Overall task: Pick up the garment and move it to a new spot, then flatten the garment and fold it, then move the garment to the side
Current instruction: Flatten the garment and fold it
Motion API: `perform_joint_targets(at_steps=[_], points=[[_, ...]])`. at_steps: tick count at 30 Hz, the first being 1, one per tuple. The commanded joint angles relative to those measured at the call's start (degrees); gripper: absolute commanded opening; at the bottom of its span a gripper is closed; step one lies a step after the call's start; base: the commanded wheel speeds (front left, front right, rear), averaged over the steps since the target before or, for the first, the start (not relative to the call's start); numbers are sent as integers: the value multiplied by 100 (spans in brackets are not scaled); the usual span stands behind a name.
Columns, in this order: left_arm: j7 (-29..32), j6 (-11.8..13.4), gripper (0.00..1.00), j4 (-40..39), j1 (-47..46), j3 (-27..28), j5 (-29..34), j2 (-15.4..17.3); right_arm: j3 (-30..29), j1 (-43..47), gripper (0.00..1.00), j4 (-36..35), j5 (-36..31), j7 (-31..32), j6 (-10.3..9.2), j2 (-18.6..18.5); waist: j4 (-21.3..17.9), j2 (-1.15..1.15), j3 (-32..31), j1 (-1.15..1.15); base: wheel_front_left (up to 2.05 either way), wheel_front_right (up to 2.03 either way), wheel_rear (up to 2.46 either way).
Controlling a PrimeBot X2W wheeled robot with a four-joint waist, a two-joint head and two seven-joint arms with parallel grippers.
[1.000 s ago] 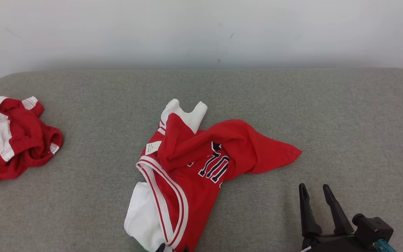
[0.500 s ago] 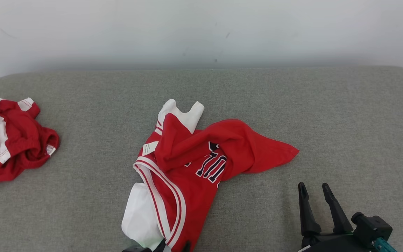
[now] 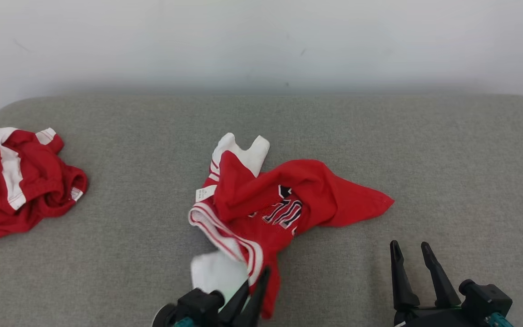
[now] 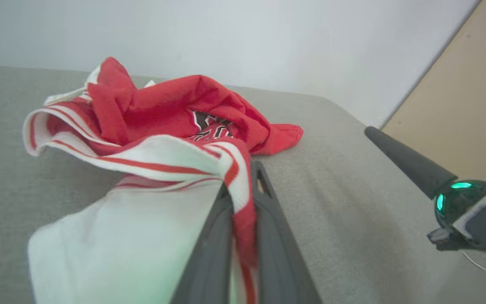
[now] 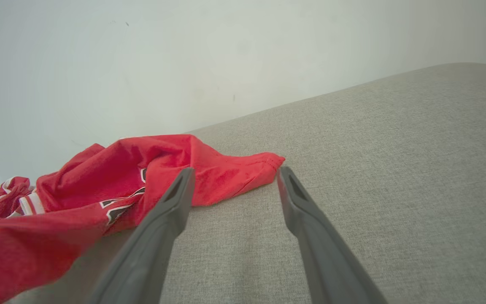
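We've got grey fabric worktop (image 3: 425, 159), red jersey (image 3: 261, 200) crumpled mid-worktop. Second red garment (image 3: 21, 181) bunched far left, well apart. Our left tool (image 3: 257, 279) pinched tight on jersey's striped hem. Right tool (image 3: 410, 245) spread wide, holding nothing, near jersey's red corner.

left gripper (image 3: 258, 278), right gripper (image 3: 409, 246): long dark tapered fingers (image 5: 158, 228), slotted tips, black wrist blocks (image 3: 484, 297), teal trim. Green light (image 4: 458, 185) on right base.
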Motion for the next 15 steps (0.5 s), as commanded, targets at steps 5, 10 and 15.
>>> perform_joint_targets(at_steps=[5, 10, 15], points=[[516, 60, 0, -1389, -192, -202, 157, 116, 40, 90, 100, 27, 112, -12, -11, 4, 87, 0, -117, 0, 0, 0, 0], [904, 264, 0, -1963, -243, 49, 148, 457, 90, 75, 100, 69, 133, -12, -11, 3, 21, 0, -168, 0, 0, 0, 0], [801, 373, 0, -1719, -124, 585, -49, 844, 42, 75, 100, 89, 108, -12, -11, 3, -93, 0, -145, 0, 0, 0, 0]])
